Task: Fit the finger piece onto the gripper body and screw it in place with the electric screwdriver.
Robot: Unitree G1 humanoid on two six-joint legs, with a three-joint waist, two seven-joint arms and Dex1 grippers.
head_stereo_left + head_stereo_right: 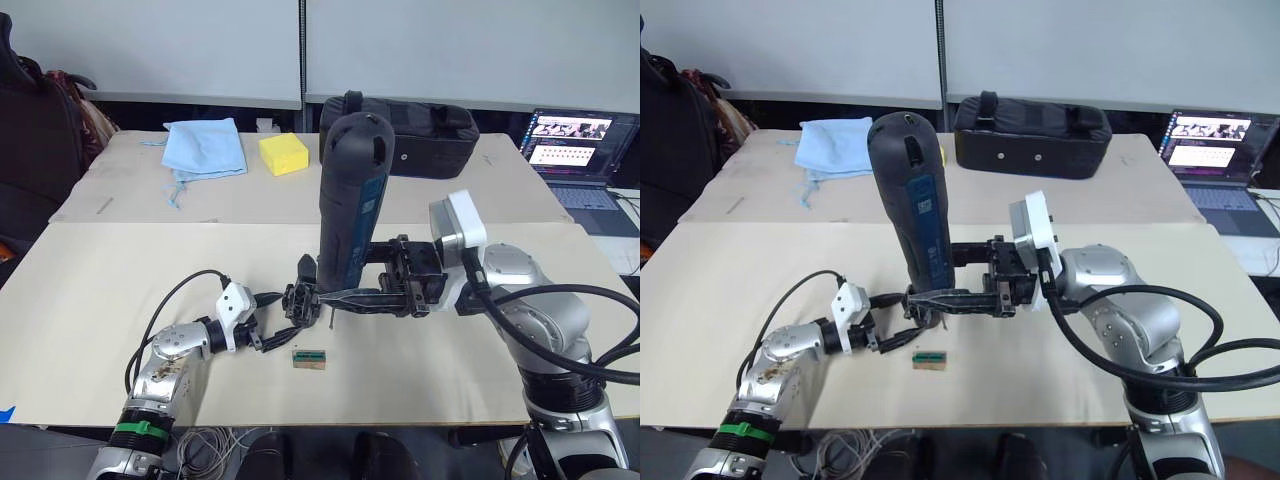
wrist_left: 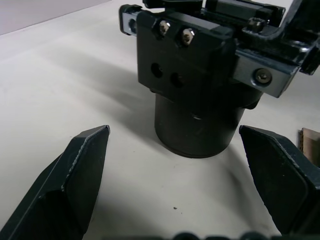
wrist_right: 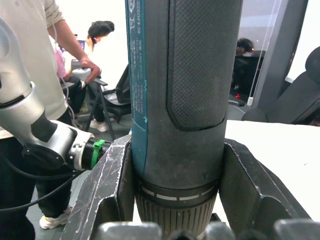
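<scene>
The electric screwdriver (image 1: pixel 350 195) stands upright over the middle of the table, and my right gripper (image 1: pixel 325 297) is shut on its lower barrel. In the right wrist view the fingers (image 3: pixel 107 185) press both sides of the electric screwdriver (image 3: pixel 180 75). Its thin bit points down right beside the gripper body (image 1: pixel 301 300), a small black part standing on its round drum (image 2: pixel 195 125). My left gripper (image 1: pixel 272 335) is open just left of it, with one finger (image 2: pixel 75 170) on each side of the drum and not touching. I cannot single out the finger piece.
A small green-topped block (image 1: pixel 309 358) lies just in front of the gripper body. At the back are a blue cloth (image 1: pixel 205 147), a yellow sponge (image 1: pixel 284 154), a black bag (image 1: pixel 400 135) and a laptop (image 1: pixel 575 140). People (image 3: pixel 65 60) show in the right wrist view.
</scene>
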